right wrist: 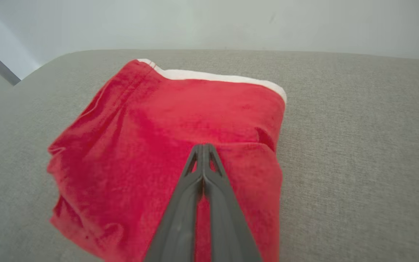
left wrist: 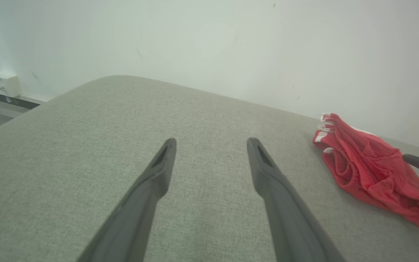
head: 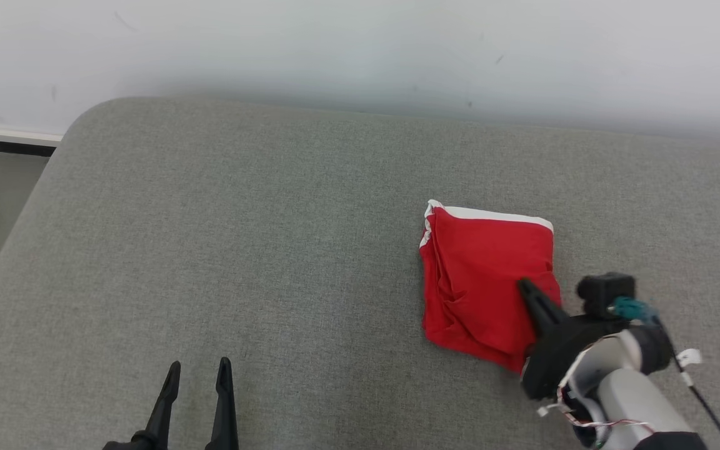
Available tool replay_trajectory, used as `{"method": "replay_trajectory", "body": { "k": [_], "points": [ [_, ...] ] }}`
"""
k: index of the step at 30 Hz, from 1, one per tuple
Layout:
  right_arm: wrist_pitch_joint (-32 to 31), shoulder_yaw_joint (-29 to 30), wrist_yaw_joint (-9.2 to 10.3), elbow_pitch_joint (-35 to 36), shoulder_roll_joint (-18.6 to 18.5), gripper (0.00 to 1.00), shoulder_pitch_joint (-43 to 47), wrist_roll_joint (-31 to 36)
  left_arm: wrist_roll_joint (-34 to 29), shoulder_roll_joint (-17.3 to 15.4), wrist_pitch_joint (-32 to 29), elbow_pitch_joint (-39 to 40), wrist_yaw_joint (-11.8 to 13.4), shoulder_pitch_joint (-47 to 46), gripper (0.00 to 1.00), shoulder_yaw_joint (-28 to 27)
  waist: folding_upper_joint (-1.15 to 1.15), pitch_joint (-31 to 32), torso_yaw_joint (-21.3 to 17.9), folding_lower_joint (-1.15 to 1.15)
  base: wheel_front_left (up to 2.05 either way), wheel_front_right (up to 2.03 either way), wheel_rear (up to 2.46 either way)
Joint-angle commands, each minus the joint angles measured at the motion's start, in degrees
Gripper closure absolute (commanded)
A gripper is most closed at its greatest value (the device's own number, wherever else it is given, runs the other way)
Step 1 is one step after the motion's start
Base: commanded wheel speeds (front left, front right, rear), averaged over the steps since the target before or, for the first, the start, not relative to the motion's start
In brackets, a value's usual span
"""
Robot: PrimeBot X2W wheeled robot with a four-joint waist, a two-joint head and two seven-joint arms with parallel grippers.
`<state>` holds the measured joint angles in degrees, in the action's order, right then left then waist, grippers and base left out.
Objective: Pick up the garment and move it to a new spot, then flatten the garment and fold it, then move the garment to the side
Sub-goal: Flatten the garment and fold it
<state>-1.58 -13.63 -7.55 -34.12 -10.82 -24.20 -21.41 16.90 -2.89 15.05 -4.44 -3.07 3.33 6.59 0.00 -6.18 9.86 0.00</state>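
left gripper [head: 200, 362]: two long dark grey fingers [left wrist: 156, 174], tapered to points; a slot is cut near each tip
right gripper [right wrist: 203, 146]: same dark fingers, triangular cut-outs are seen by the tips
wrist housing [head: 554, 353]: black, blocky; small black camera box [head: 605, 292] and teal connector [head: 632, 308] are mounted on it
forearm [head: 629, 400]: pale grey rounded shell
cables: thin black cable [head: 707, 406], white tag [head: 688, 358], red-white wires [head: 585, 423] are left exposed

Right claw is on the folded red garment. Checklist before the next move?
1. Garment folded, lying on the cushion: ok.
2. Right claw shut, tips over the garment: ok.
3. Fabric actually pinched: cannot tell.
4. Left claw open, apart from the garment: ok.
5. Cushion room to the garment's left: ok.
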Motion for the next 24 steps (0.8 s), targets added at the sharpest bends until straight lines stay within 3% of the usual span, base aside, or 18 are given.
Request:
{"method": "replay_trajectory", "body": {
  "k": [1,15,24],
  "points": [
    [0.6,-1.9,0.16,-0.1,0.9,1.0,0.7,0.4,-0.1,0.0,0.2,-0.2,-0.3,0.0,0.0,-0.2,0.0,0.2,0.0,0.0,0.0,0.0,0.0],
    [0.9,-15.5,0.16,-8.7,6.3,1.0,-0.1,-3.8,-0.4,0.0,0.2,-0.7,-0.7,1.3,0.0,0.3,0.0,2.0,1.6,0.0,0.0,0.0,0.0],
    [3.8,-18.9,0.16,-10.1,7.2,1.0,-1.6,-8.0,-0.7,0.0,0.2,-0.8,-0.2,2.6,0.0,-0.3,0.0,3.5,0.8,0.0,0.0,0.0,0.0]
  ]
}}
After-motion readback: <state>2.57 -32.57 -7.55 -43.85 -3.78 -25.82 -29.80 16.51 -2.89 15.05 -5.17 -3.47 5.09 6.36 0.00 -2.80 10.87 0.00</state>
